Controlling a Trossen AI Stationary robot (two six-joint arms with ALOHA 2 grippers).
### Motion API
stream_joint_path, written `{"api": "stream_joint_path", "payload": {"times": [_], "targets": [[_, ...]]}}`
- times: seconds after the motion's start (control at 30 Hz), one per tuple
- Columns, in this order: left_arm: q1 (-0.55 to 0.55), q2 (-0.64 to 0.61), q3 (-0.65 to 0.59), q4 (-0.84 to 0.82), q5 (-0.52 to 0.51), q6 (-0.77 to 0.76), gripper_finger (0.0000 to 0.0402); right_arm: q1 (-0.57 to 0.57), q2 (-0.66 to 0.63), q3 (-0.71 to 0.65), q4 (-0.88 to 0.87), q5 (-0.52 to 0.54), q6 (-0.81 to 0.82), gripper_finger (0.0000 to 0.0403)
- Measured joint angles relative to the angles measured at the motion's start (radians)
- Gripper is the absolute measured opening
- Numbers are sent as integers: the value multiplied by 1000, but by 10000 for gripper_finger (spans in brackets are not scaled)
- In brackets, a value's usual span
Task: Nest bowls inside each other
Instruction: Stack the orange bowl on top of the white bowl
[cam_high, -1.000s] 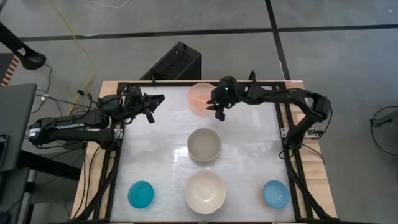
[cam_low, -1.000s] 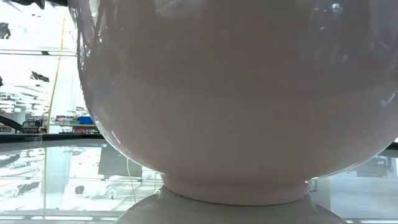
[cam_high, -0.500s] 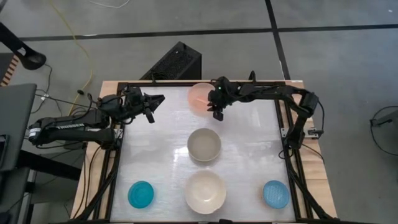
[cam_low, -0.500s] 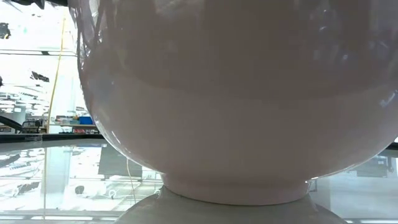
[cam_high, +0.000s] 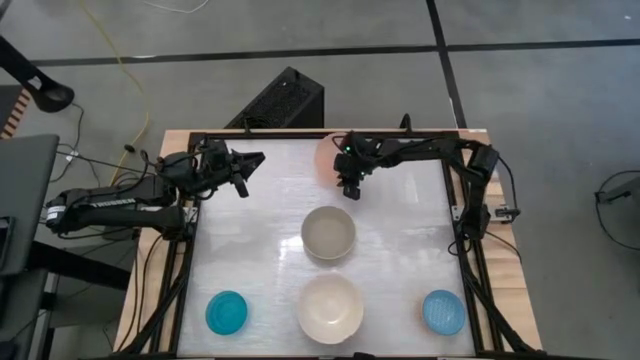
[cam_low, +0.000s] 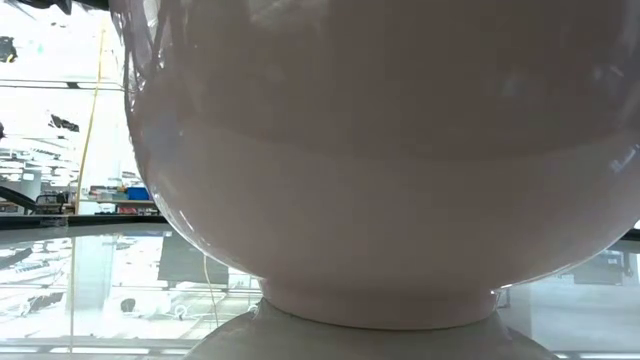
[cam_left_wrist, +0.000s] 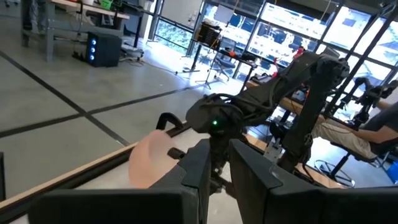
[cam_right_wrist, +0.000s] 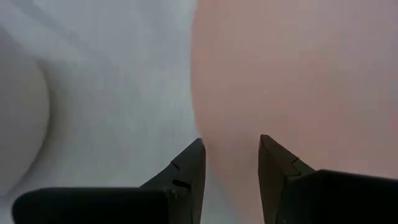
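Observation:
The translucent pink bowl (cam_high: 322, 157) stands on its base at the table's far middle, mostly covered by my right arm. My right gripper (cam_right_wrist: 231, 140) slants down over the bowl's near right rim (cam_right_wrist: 198, 93). It is open, with one finger outside the wall and one over the pink side; no touch shows. The grey-beige bowl (cam_high: 328, 233) sits at the table's middle. The cream-white bowl (cam_high: 330, 307) sits near the front edge, with the teal-blue bowl (cam_high: 227, 312) to its left and the light blue bowl (cam_high: 443, 311) to its right. My left gripper (cam_high: 250, 172) hovers level at the far left, narrowly open and holding nothing.
A black frame (cam_high: 190, 200) runs around the white table top. In the low view the cream-white bowl (cam_low: 380, 200) fills nearly the whole picture. Bare table (cam_high: 250, 250) lies between the bowls. A seated person (cam_left_wrist: 348, 134) shows in the room beyond the table.
My right gripper has sunk toward the pink bowl and tipped further downward, and its arm now hides more of the bowl in the high view. The pink bowl has shifted a little to the right; the other bowls have stayed in place.

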Motion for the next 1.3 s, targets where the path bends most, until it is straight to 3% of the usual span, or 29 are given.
{"api": "stream_joint_path", "payload": {"times": [0.13, 0.33, 0.47, 0.8, 1.3], "targets": [[0, 0, 0, 0, 0, -11, 48, 15, 13, 1, 27, 10, 5, 91], [0, 0, 0, 0, -1, -16, 48, 31, 7, 3, 43, 11, 8, 10], [0, 0, 0, 0, -1, -19, 48, 50, 4, 25, 18, 1, 10, 4], [0, 0, 0, 0, -4, -21, 48, 110, 10, 233, -95, -225, 19, 2], [0, 0, 0, 0, -13, -20, 48, 211, 8, 500, -382, -322, 26, 0]]}}
